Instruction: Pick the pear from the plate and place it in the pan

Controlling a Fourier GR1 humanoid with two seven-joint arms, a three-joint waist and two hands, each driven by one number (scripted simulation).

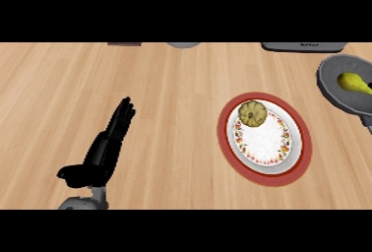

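Left hand: open, fingers straight, holding nothing, left of plate.
Pear: lies in pan, up-right of plate.
Advice: placing looks done; keep arms clear of pan.

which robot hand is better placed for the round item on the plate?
Left, tentatively: left robot hand open, left of the plate with the round item; right one not in view.
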